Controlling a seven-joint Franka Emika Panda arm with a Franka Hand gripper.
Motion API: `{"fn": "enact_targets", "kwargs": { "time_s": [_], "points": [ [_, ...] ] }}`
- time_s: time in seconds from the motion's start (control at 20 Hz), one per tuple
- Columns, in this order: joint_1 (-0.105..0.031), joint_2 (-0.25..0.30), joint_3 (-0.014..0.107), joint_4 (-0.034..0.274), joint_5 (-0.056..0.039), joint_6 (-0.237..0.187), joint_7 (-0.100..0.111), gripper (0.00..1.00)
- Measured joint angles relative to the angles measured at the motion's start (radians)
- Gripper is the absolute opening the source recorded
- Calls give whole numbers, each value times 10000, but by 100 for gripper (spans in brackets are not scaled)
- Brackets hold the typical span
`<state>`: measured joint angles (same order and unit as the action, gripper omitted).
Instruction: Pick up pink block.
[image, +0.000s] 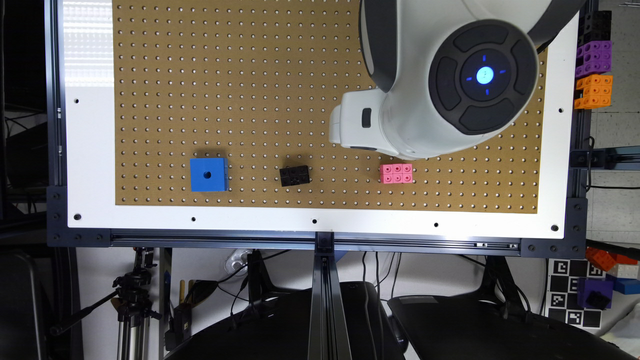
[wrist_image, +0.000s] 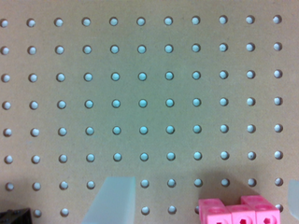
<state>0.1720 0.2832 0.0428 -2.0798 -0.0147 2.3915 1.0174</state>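
Observation:
The pink block (image: 396, 173), a small studded brick, lies flat on the brown pegboard (image: 250, 75) near its front edge, towards the exterior view's right. The arm's white end with my gripper (image: 350, 125) hovers just behind and slightly left of it. In the wrist view the pink block (wrist_image: 238, 212) shows partly at the frame's edge, between the two translucent fingers (wrist_image: 111, 200). My gripper (wrist_image: 205, 184) is open, above the board, with nothing held.
A black brick (image: 294, 175) lies left of the pink one, and a blue cube (image: 209, 174) with a centre hole sits further left. A corner of the black brick (wrist_image: 11, 217) shows in the wrist view. Stacked coloured bricks (image: 594, 70) hang beyond the board's right rim.

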Motion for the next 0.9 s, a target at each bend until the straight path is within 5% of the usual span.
{"fn": "enact_targets", "kwargs": {
  "time_s": [0.2, 0.25, 0.45, 0.9],
  "points": [
    [4, 1, 4, -2, 0, -1, -1, 100],
    [14, 1, 160, 48, 21, 2, 27, 100],
    [14, 93, 288, 290, 23, 4, 45, 100],
    [11, 1532, 293, 2008, 23, -25, 45, 100]
  ]
}}
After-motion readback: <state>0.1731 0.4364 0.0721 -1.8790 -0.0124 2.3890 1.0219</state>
